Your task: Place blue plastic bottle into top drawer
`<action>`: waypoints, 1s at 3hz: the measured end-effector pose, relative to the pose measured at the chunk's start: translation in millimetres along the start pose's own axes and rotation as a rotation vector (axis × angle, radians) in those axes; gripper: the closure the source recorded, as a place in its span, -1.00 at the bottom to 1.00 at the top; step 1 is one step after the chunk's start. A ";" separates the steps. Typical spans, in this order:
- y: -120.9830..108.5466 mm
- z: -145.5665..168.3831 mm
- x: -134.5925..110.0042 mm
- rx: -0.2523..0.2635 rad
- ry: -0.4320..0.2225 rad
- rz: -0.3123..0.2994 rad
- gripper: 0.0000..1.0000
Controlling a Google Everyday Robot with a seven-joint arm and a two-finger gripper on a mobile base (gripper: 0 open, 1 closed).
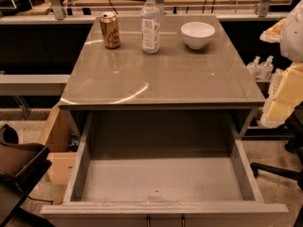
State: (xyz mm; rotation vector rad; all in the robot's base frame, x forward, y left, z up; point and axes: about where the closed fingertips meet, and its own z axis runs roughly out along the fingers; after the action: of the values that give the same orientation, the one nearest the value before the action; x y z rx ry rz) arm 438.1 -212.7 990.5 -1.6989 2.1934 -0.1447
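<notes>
Along far edge of worktop (161,79): gold can (110,30); upright just beside it, blue plastic bottle (150,23); then white bowl (198,34). Below, top drawer (161,178) pulled open. Tool (284,98) at right edge, off worktop, well apart from bottle; open.

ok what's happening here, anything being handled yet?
Nothing is being handled yet. The blue plastic bottle stands upright at the far end of the table, between a gold can and a white bowl. The top drawer below is pulled open, and the bottle is not in it. The gripper is in view at the right edge.
</notes>
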 end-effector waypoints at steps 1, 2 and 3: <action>0.0 0.0 0.0 0.000 0.000 0.000 -1.00; -7.7 8.7 -1.0 0.018 -0.025 0.032 -1.00; -32.6 32.2 -12.2 0.059 -0.153 0.112 -1.00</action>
State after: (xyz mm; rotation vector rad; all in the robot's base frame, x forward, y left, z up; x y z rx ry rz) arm 481.6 -205.4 973.0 -1.4999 2.1434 -0.0482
